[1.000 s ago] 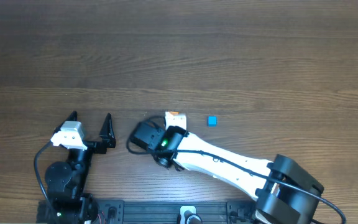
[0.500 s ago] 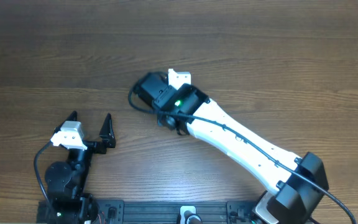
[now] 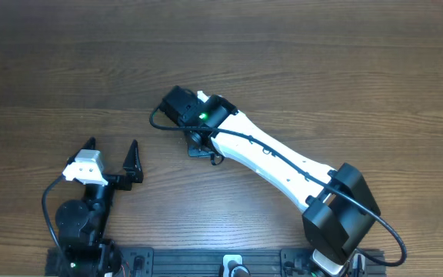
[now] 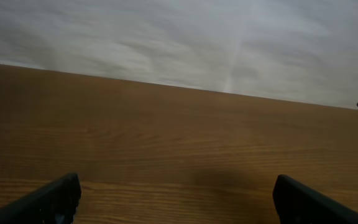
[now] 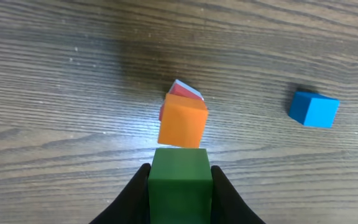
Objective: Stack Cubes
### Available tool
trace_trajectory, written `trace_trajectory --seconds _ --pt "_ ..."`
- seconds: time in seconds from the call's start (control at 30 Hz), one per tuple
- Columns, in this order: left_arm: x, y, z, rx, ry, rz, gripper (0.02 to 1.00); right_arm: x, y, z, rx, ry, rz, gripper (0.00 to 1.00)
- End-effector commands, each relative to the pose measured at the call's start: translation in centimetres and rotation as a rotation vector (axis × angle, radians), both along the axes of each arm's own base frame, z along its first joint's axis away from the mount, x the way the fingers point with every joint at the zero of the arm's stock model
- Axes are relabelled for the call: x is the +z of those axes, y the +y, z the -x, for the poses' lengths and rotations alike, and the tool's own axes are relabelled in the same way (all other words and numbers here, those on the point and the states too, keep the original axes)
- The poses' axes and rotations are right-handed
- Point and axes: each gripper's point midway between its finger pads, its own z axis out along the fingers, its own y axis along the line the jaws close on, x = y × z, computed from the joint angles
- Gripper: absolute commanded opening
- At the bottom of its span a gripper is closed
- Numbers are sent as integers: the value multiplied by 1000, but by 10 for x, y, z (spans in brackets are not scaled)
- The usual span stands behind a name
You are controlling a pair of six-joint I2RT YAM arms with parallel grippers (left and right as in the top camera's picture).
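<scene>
Green cube (image 5: 179, 182) clamped in the right gripper (image 5: 179, 190), one dark finger (image 5: 137, 190) pressed on each side face, top face showing flat and square to the wrist camera. Just past it, orange cube (image 5: 183, 121) sits on top of a red cube (image 5: 175, 89); the orange one is turned a little off the lower one, so a strip of red and a pale edge show beyond its far side. In the wrist view the green cube's front edge comes right up to the orange cube; whether they touch or the green one hangs higher, cannot tell. Blue cube (image 5: 314, 109) lies alone on the wood, well apart from the stack and off to one side of it, tilted slightly to the grain. Table (image 3: 344, 69) is brown wood-grain board, grain running across the top view. From above, the right arm (image 3: 283, 165) reaches from its base at lower right diagonally to the middle left of the table, its black wrist housing over the stack area, so the cubes are hidden under it there. Left gripper (image 3: 112, 145) is low on the left side near its own base, fingers spread wide with nothing between them, well apart from the cubes. Its wrist view has the two finger ends at the corners, bare wood ahead, and a pale wall (image 4: 166, 37) behind.
</scene>
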Motion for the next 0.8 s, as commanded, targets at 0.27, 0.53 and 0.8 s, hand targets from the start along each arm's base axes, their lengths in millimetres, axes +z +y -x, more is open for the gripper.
trace_trajectory --seconds 0.27,0.53,0.8 --pt "-2 -1 0 -6 -2 -14 998 0 -2 -12 -26 9 -26 9" --pt "-2 -1 0 -6 -2 -14 1000 -1 -3 -15 -34 5 -29 12" --pt "-2 -1 0 -6 -2 -14 1000 -13 -1 -16 -34 19 -15 12"
